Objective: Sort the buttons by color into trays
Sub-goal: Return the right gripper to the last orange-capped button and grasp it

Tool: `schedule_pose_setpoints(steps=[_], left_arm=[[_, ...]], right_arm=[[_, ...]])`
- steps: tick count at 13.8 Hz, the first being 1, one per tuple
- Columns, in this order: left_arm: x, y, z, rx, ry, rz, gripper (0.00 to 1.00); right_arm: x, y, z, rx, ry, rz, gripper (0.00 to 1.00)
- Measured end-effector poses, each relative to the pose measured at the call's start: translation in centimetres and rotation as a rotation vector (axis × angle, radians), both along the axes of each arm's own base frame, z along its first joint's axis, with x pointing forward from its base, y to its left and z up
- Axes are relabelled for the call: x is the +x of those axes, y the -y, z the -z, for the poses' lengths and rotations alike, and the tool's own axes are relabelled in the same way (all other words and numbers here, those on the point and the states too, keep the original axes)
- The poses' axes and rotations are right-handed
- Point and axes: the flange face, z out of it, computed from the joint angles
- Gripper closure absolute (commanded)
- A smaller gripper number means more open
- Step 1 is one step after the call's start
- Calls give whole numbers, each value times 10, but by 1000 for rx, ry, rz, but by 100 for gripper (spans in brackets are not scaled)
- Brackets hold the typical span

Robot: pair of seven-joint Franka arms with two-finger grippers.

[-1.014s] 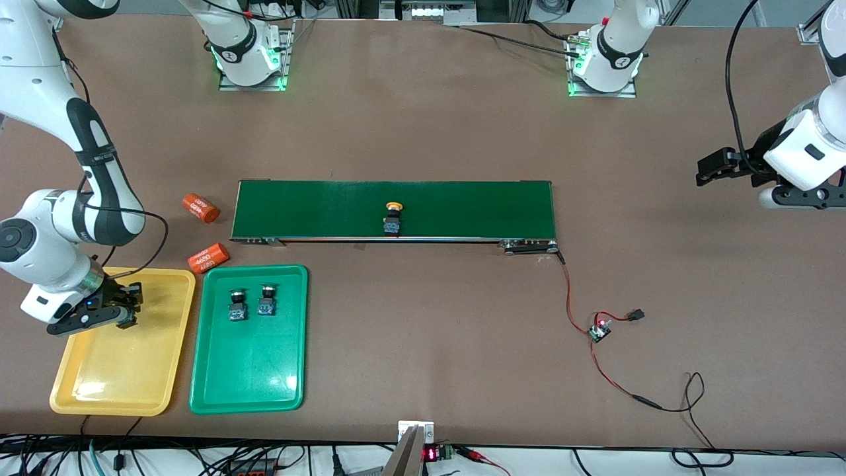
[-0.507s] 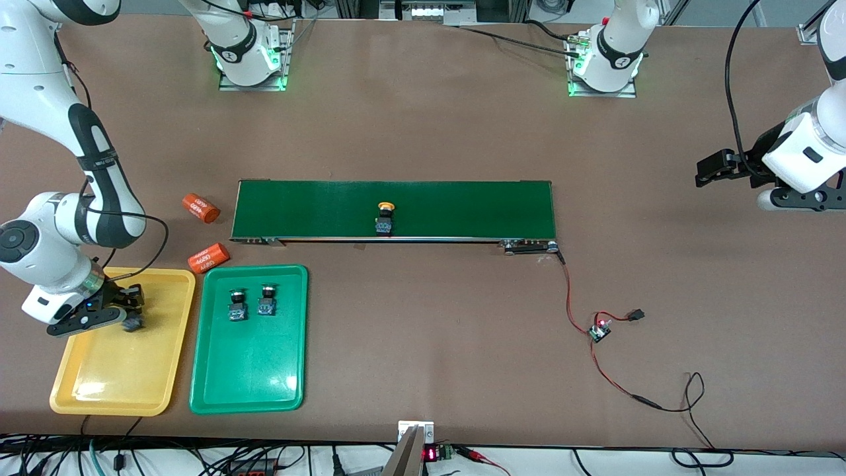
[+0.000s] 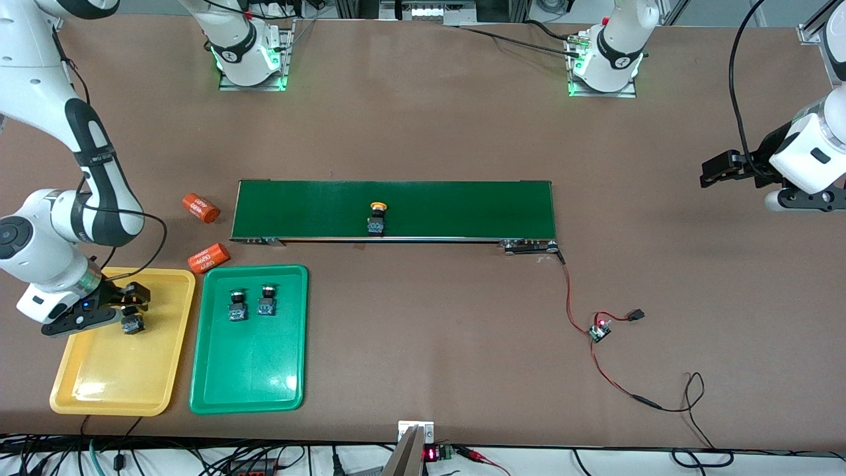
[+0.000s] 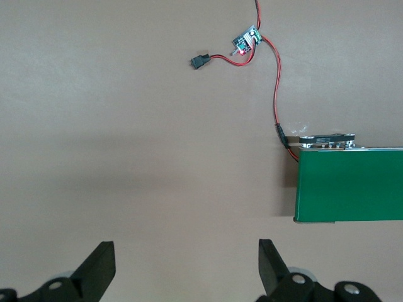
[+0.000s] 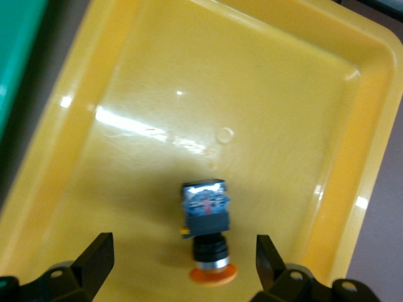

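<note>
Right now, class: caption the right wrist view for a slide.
Open right gripper above a yellow-capped button lying in the yellow tray.

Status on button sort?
Right gripper open over yellow tray, yellow button dropped in. Left gripper open, waiting. One on belt.

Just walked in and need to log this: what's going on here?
Buttons are being sorted by colour. The right gripper hangs open over the yellow plastic tray, where an orange-capped button lies. Two green-capped buttons sit in the green tray. Another orange-capped one rides the dark-green belt. The left gripper waits, open.
</note>
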Motion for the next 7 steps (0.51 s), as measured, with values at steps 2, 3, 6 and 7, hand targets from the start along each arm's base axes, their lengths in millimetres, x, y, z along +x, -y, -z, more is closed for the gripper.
schedule_pose_setpoints(steps=[2, 3, 6, 7], left_arm=[[0, 0, 0, 0, 0, 0, 0], [0, 0, 0, 0, 0, 1, 0], [0, 2, 0, 0, 0, 4, 0], [0, 2, 0, 0, -1, 4, 0]], right_arm=[[-10, -43, -31, 8, -66, 83, 0], [-16, -73, -51, 9, -93, 122, 0], [-46, -167, -104, 85, -164, 234, 0], [-56, -191, -116, 108, -181, 250, 0]])
